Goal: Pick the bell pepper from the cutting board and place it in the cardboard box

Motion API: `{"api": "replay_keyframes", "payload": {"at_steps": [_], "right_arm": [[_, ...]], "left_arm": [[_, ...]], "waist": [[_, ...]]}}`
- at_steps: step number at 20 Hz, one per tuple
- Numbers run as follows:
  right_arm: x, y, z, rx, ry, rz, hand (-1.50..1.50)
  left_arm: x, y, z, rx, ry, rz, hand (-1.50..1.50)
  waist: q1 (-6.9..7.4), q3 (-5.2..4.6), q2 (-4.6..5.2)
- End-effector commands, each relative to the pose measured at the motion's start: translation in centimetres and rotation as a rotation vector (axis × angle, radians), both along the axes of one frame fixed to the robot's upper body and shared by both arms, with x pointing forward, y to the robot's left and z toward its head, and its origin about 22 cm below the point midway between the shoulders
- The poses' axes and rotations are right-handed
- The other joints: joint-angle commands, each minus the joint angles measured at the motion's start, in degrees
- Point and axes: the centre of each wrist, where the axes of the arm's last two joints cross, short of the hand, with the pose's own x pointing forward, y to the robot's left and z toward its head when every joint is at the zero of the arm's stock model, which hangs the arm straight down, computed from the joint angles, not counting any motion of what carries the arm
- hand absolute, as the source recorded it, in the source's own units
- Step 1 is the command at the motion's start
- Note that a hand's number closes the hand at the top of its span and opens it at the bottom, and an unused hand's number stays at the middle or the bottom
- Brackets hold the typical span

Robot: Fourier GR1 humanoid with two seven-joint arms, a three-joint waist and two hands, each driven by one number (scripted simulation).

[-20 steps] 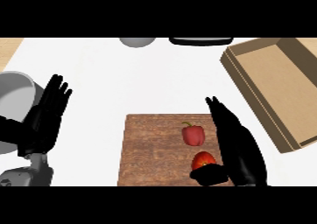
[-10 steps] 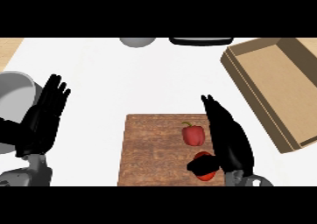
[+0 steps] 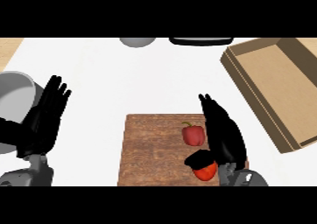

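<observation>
Hovering over the board (image 3: 154,148): right hand (image 3: 224,135) flat, fingers (image 3: 211,111) straight, just beside the pepper (image 3: 193,134), holding nothing. Left hand (image 3: 43,118) spread, resting at left.

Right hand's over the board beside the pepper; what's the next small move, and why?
Probably ease the right hand left and curl its fingers round the bell pepper: the hand is open, fingers straight just right of the pepper, which lies on the cutting board, not yet in the cardboard box.
</observation>
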Motion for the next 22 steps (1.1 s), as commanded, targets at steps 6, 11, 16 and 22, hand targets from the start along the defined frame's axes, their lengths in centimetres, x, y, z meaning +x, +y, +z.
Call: {"api": "replay_keyframes", "payload": {"at_steps": [6, 11, 16, 22], "right_arm": [[2.4, -0.5, -2.3, 0.011, 0.031, 0.005, -1.5], [1.2, 0.9, -1.7, -0.018, 0.046, 0.024, -1.5], [2.0, 1.9, -4.3, -0.012, 0.05, 0.005, -1.5], [1.9, 0.7, -3.9, -0.019, 0.043, 0.021, -1.5]], "left_arm": [[-0.1, -1.4, -0.7, -0.003, -0.014, -0.009, 0.0], [1.4, -2.1, 1.0, -0.002, -0.008, -0.021, 0.0], [0.9, -0.2, 1.3, 0.006, 0.003, -0.009, 0.0], [0.5, 0.0, 0.0, -0.006, -0.004, -0.008, 0.0]], "waist": [[0.06, 0.0, 0.03], [-0.03, 0.0, 0.0], [0.16, 0.0, 0.03], [0.02, 0.0, 0.0]]}}
